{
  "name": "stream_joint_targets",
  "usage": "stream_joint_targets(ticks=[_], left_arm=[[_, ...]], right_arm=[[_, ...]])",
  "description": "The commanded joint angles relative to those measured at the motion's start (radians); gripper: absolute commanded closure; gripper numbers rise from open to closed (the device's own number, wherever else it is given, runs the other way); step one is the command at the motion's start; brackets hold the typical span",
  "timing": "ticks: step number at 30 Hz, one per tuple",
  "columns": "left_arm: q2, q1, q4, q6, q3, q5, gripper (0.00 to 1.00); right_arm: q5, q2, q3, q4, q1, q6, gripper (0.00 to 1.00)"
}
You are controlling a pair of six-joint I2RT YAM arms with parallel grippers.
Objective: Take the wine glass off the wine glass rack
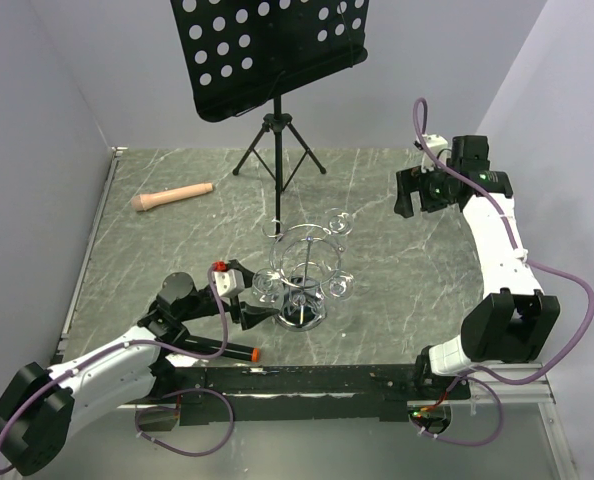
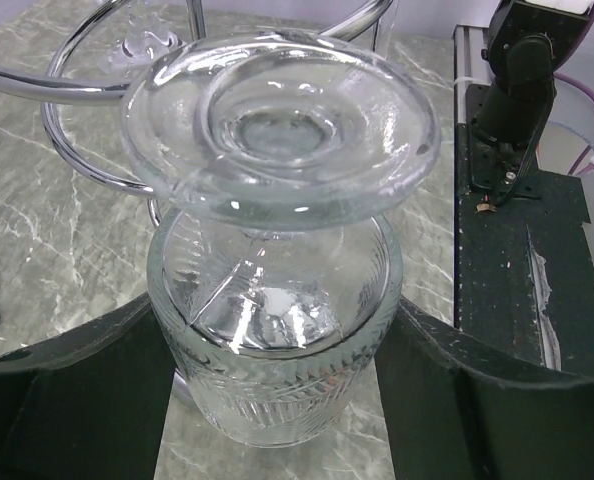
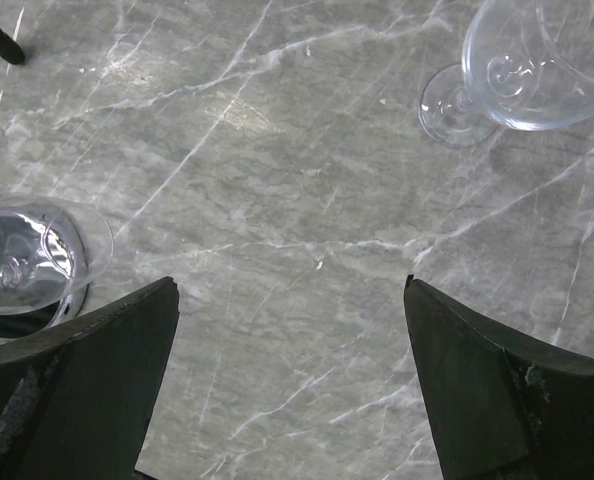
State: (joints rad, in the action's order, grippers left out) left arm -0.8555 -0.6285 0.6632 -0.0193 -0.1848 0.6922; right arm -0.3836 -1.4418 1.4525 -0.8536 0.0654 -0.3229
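One grey marbled worktop (image 1: 397, 290) carries one black music stand (image 1: 272, 50) at the far edge, two arms at the near edge, and one chrome rack (image 1: 305, 245) near the middle. The rack's wire ring (image 2: 67, 90) holds the glass (image 2: 277, 330) upside down: foot on top, bowl hanging below, so its long axis is upright. The left arm (image 1: 127, 355) is the nearer. The left fingers (image 2: 77, 400) are spread to either side of the bowl at its widest part, and the glass sits squarely between them. Their inner faces lie at the bowl's walls, but whether they press it cannot be told. The right arm (image 1: 497, 230) stands well apart at the right, and the right fingers (image 3: 87, 370) are spread wide over bare worktop, holding nothing. The coming move probably depends on freeing the foot from the ring while the axis stays upright. At least three other glasses (image 1: 339, 222) hang on the rack, though the exact count is unclear. One tan stick (image 1: 172, 196) lies at far left
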Motion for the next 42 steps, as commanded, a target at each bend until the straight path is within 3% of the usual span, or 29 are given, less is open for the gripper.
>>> stream_joint_targets(ticks=[1,8,20,33,42], left_arm=[[0.003,-0.002,0.035,0.042,-0.016,0.023,0.99],[0.026,-0.005,0.093,-0.019,0.007,0.018,0.99],[0.090,-0.007,0.032,0.094,0.010,0.003,0.99],[0.130,-0.005,0.007,0.117,0.016,-0.013,0.99],[0.256,-0.004,-0.080,0.176,0.034,-0.013,0.99]], right_arm=[[0.014,-0.005,0.028,-0.002,-0.019,-0.018,0.00],[0.031,-0.019,0.051,-0.030,-0.045,-0.044,0.00],[0.051,-0.060,0.111,-0.053,-0.113,-0.067,0.00],[0.075,-0.074,0.121,-0.048,-0.156,-0.090,0.00],[0.078,-0.080,0.124,-0.047,-0.165,-0.094,0.00]])
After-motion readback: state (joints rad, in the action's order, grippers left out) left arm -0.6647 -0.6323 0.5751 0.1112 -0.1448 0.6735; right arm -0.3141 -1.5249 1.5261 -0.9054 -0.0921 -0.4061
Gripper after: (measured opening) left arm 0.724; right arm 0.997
